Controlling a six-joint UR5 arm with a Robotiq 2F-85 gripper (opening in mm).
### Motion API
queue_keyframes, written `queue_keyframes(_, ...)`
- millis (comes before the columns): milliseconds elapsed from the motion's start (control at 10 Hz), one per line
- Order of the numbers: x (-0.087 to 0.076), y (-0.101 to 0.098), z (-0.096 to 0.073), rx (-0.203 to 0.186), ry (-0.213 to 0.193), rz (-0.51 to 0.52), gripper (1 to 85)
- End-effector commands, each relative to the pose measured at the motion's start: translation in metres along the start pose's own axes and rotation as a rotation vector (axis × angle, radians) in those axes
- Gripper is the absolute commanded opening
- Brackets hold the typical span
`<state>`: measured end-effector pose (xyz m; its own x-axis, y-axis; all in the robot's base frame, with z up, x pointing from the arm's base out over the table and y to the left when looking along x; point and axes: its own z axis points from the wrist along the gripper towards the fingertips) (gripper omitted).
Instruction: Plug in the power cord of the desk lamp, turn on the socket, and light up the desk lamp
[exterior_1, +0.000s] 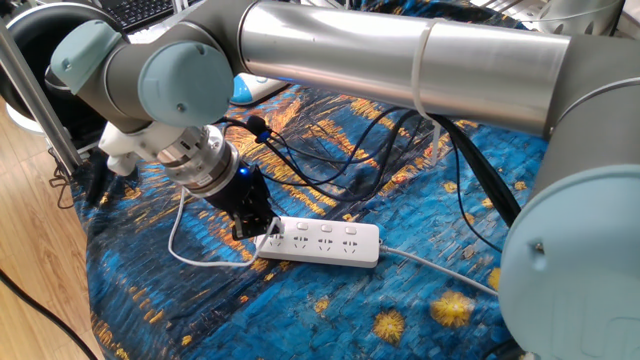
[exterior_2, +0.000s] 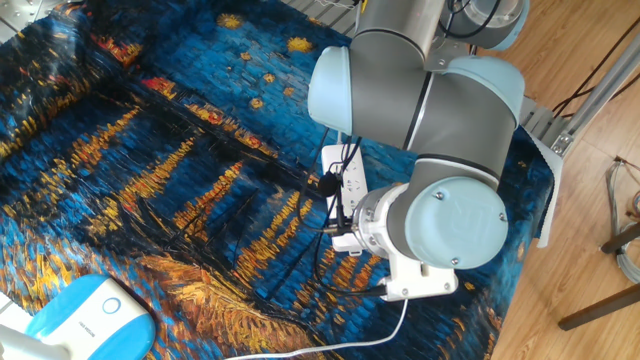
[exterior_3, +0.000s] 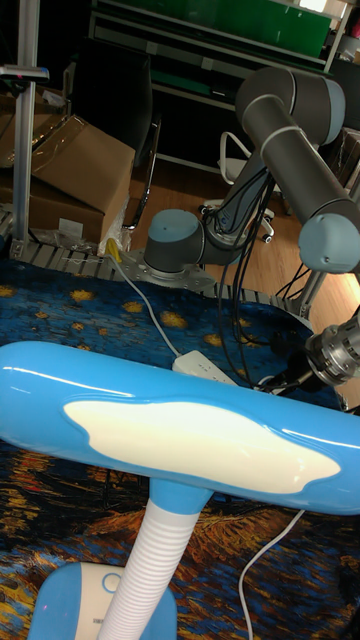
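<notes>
The socket (exterior_1: 330, 243), a long white power strip, lies on the blue painted cloth. My gripper (exterior_1: 262, 230) is at the socket's left end, black fingers shut on the small white plug of the power cord (exterior_1: 190, 258), right at the end outlet. The thin white cord loops across the cloth to the left of the gripper. The desk lamp (exterior_3: 180, 420) fills the tall view with its blue and white head, and its base (exterior_2: 85, 318) lies far from the strip. In the other fixed view the wrist hides part of the socket (exterior_2: 343, 172).
Black cables (exterior_1: 330, 160) trail over the cloth behind the strip. The strip's thicker grey-white cable (exterior_1: 440, 268) runs off to the right. The table's left edge (exterior_1: 90, 290) drops to the wooden floor. A cardboard box (exterior_3: 70, 170) stands beyond the table.
</notes>
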<state>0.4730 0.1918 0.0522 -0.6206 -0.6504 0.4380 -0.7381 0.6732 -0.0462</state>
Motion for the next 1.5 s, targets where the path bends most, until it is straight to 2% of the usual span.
queue_keyframes(0, 0.002, 0.010, -0.004, -0.023, -0.006, 0.000, 1.3)
queue_keyframes(400, -0.002, 0.007, 0.002, -0.008, -0.005, 0.006, 1.3)
queue_keyframes(1400, -0.015, 0.008, 0.012, -0.006, -0.015, 0.002, 1.3)
